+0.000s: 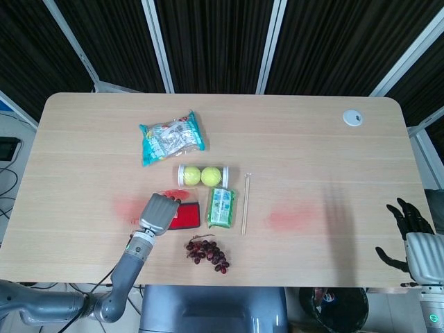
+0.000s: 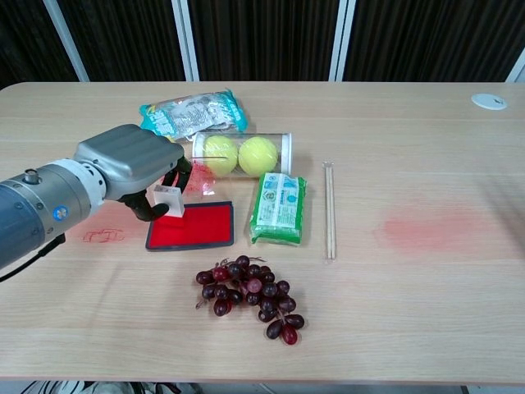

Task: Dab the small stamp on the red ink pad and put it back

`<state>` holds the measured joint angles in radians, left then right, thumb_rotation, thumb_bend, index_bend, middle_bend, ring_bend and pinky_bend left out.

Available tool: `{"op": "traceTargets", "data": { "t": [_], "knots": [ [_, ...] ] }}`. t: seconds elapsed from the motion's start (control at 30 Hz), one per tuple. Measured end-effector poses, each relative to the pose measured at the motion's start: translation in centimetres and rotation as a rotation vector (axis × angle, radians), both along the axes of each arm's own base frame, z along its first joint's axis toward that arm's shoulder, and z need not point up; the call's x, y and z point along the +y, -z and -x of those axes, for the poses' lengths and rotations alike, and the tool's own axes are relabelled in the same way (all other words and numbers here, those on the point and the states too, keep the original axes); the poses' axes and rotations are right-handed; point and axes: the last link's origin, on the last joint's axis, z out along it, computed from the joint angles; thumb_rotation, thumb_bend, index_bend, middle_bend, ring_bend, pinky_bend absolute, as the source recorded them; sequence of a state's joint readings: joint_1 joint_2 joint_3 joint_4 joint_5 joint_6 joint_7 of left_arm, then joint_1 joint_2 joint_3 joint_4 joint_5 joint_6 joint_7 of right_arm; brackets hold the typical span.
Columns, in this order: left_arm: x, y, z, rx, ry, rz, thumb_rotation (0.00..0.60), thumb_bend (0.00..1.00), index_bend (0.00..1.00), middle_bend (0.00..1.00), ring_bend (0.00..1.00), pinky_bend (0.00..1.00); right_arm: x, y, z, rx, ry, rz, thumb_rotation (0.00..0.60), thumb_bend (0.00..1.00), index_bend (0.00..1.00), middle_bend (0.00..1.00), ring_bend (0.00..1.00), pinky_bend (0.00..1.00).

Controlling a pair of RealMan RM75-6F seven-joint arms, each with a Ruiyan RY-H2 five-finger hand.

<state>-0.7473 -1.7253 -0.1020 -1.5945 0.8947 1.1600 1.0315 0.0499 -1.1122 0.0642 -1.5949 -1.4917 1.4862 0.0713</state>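
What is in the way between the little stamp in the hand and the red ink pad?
Nothing visible. The left hand holds the small white block stamp right over the left end of the flat red ink pad.

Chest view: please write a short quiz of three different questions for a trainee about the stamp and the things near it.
1. True or false: the left hand holds the small stamp between its fingers.
2. What lies just right of the red ink pad? A) green packet B) bunch of grapes C) snack bag
3. Fill in: the clear tube holds two yellow ______.

Key:
1. True; the stamp is over the left end of the pad.
2. A; the green packet lies beside it, the grapes lie nearer the front edge, and the snack bag lies behind.
3. Balls.
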Motion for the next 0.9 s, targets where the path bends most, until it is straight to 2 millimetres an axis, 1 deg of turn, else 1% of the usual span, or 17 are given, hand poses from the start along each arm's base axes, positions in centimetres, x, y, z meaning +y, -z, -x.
{"op": "traceTargets", "data": {
  "t": [0.27,0.5,0.6,0.73,0.8,0.9],
  "knots": [
    [-0.5,0.8,1.1,0.026,-0.01,0.021,0.6,0.51,0.71,0.72,0.57,0.68,0.0,0.0,0.0,-0.001,-0.002,0.0,0.6,0.32,0.15,0.0,0.0,0.19],
    [-0.5,0.3,1.3,0.004,-0.016,0.011,0.6,0.51,0.71,0.72,0.57,0.68,0.0,0.0,0.0,-0.002,-0.003,0.001,0.6,0.32,0.15,0.0,0.0,0.19],
    [-0.3,-0.7,0.9,-0.027,-0.009,-0.009,0.6,0.51,0.71,0.72,0.57,0.68,0.0,-0.1,0.0,0.0,-0.004,0.001,0.6,0.32,0.15,0.0,0.0,0.19],
    [-0.1,-3.0,1.1,-0.047,0.002,-0.033,0.6,0.51,0.7,0.72,0.56,0.68,0.1,0.0,0.0,0.0,-0.004,0.001,0.6,0.32,0.15,0.0,0.0,0.19],
    [-0.1,-4.3,1.6,-0.048,0.0,-0.045,0.6,0.51,0.7,0.71,0.56,0.68,0.1,0.0,0.0,0.0,-0.004,0.001,0.6,0.32,0.15,0.0,0.0,0.19],
    [-0.2,-5.4,2.6,-0.048,-0.012,-0.05,0.6,0.51,0.7,0.71,0.56,0.68,0.1,0.0,0.0,0.0,-0.005,0.001,0.6,0.32,0.15,0.0,0.0,0.19]
  ]
}}
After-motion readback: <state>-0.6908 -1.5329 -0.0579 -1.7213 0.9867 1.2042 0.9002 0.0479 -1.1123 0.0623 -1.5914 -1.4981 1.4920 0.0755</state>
